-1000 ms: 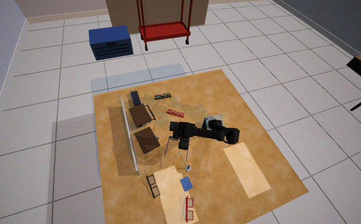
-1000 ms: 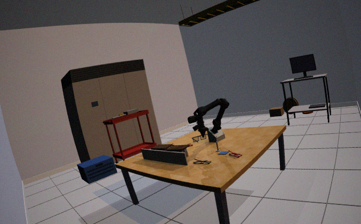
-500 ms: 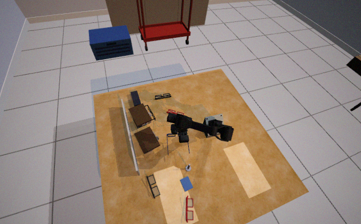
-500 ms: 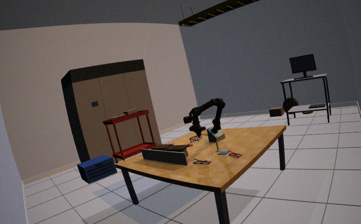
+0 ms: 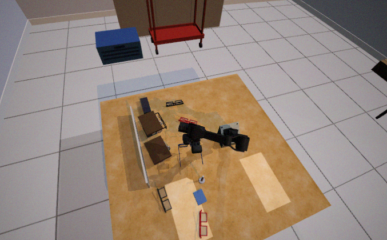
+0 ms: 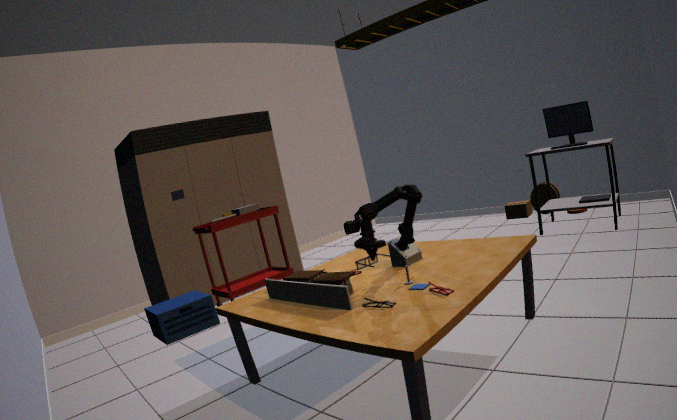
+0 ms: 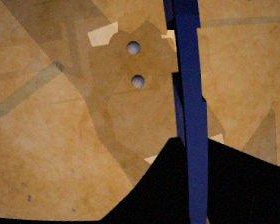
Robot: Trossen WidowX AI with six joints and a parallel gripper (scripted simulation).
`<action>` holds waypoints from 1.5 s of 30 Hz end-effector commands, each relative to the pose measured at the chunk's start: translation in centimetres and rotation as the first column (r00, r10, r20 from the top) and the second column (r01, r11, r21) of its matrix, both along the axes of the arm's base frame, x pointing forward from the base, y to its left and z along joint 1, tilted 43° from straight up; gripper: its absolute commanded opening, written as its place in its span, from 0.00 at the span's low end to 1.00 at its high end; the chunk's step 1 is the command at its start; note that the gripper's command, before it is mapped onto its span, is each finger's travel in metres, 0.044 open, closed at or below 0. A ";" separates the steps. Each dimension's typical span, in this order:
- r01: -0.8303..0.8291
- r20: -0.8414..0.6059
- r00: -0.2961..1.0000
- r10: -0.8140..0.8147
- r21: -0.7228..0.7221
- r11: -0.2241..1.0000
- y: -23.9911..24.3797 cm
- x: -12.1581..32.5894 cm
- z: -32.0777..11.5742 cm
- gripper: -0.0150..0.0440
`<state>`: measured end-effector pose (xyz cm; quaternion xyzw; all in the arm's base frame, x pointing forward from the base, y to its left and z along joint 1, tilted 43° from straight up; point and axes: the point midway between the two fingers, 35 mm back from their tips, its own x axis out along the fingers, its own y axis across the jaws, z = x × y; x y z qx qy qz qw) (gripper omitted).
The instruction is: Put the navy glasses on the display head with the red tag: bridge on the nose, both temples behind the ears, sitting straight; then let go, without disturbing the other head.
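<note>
The navy glasses [image 5: 182,146] [image 6: 365,262] [image 7: 193,90] hang in my gripper [image 5: 192,144] [image 6: 373,256] [image 7: 184,147], which is shut on their front frame, above the table. In the top view their temples point toward the bottom of the picture; two round grey nose pads [image 7: 135,65] show in the wrist view. The nearer display head [image 5: 158,150] [image 6: 333,277], brown on top, is bare and stands left of the gripper in the top view. The other head [image 5: 150,123] [image 6: 304,274] wears dark glasses [image 5: 160,120]. The red tag is not visible on either head.
A long upright panel [image 5: 138,146] [image 6: 306,295] stands left of both heads in the top view. Red glasses [image 5: 187,120] lie beneath the arm's far side. A small post [image 5: 201,180] [image 6: 408,276], blue cloth [image 5: 200,196], dark glasses [image 5: 164,199] and more red glasses [image 5: 200,223] are on the near side.
</note>
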<state>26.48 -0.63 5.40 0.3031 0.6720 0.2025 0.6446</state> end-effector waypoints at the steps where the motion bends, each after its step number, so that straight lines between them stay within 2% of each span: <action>1: 0.003 -0.004 1.000 -0.003 0.003 1.000 0.3 0.0 -0.3 0.25; 45: 0.004 -0.003 1.000 -0.004 0.002 1.000 3.2 0.3 -3.5 0.25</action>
